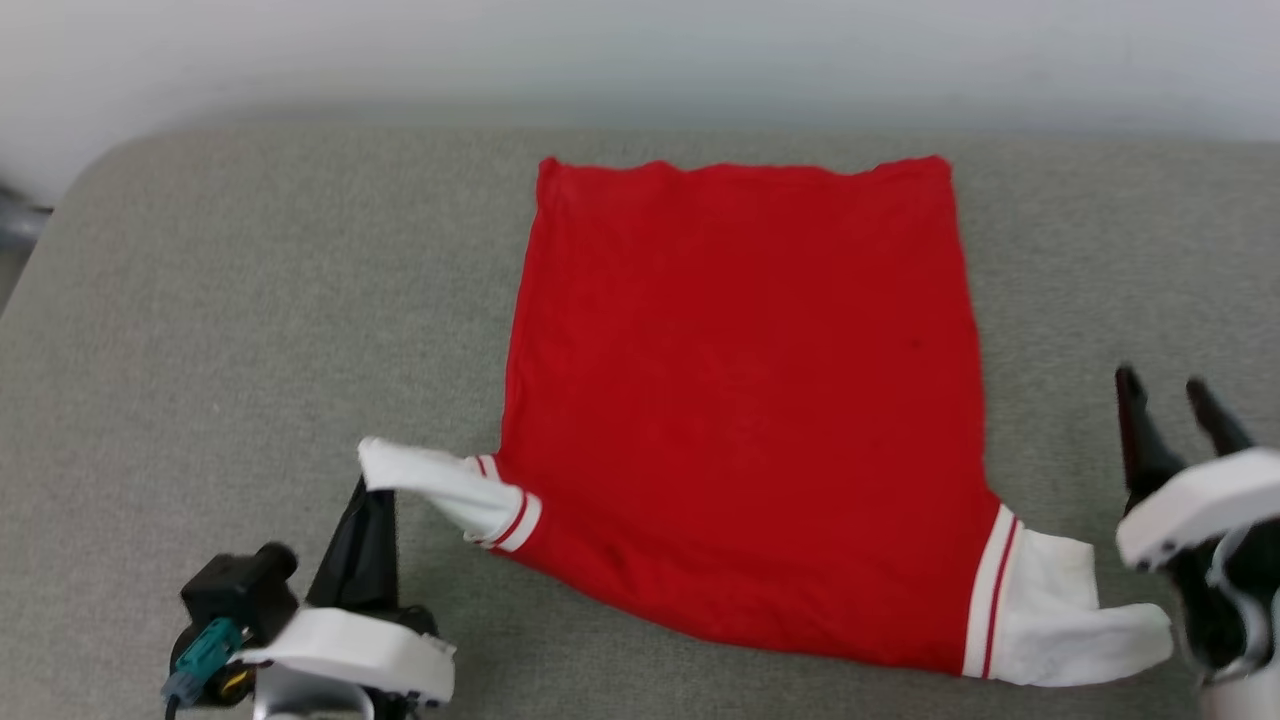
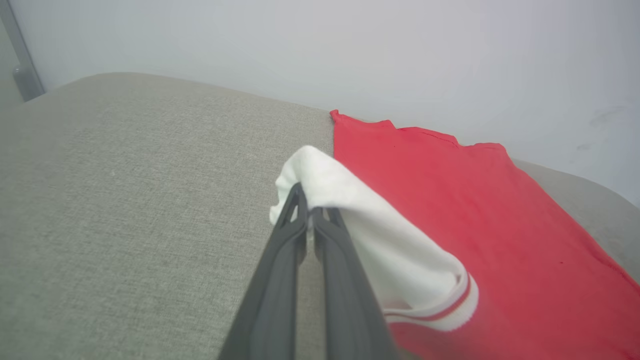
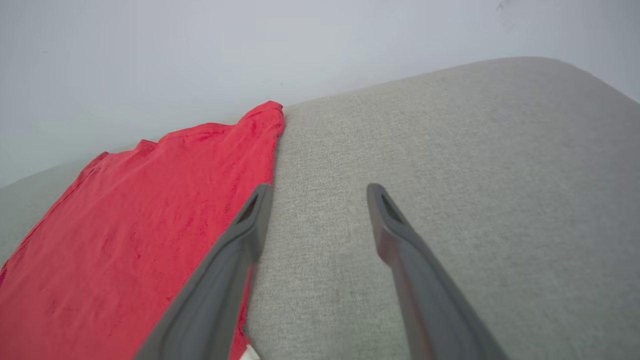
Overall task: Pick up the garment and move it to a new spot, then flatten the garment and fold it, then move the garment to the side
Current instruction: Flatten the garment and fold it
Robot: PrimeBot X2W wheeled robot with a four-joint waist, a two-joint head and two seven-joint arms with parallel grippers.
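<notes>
From the head view, the garment point(image 1: 745, 400) lies spread across the middle of the frame on a grey cushion point(image 1: 250, 300). Its straight hem is toward the top, by the pale wall point(image 1: 640, 50), and its shoulders are toward the bottom. The side facing up is plain red and nearly smooth, with one tiny dark speck right of centre. Both short sleeves are white and join the body through red-and-white striped trim. The lower-right sleeve point(image 1: 1060, 615) rests flat on the cushion. The lower-left sleeve point(image 1: 440, 485) is drawn out sideways and raised, its tip pinched in the left gripper point(image 1: 368, 488). At the right edge the right gripper point(image 1: 1165, 382) has its fingers spread around nothing, beside the garment but apart from it.

In the left wrist view, the left gripper point(image 2: 307, 200) rises from the bottom centre, its fingers pressed together on the white sleeve. The cloth drapes over the tips and runs toward the lower right, ending in the striped band. The red body takes up the right side, with cushion on the left.

In the right wrist view, the right gripper point(image 3: 320, 192) stands wide apart with bare cushion between its fingers. The garment point(image 3: 150, 210) fills the lower left, one corner reaching the upper centre. I cannot tell whether the nearer finger touches its edge.
</notes>
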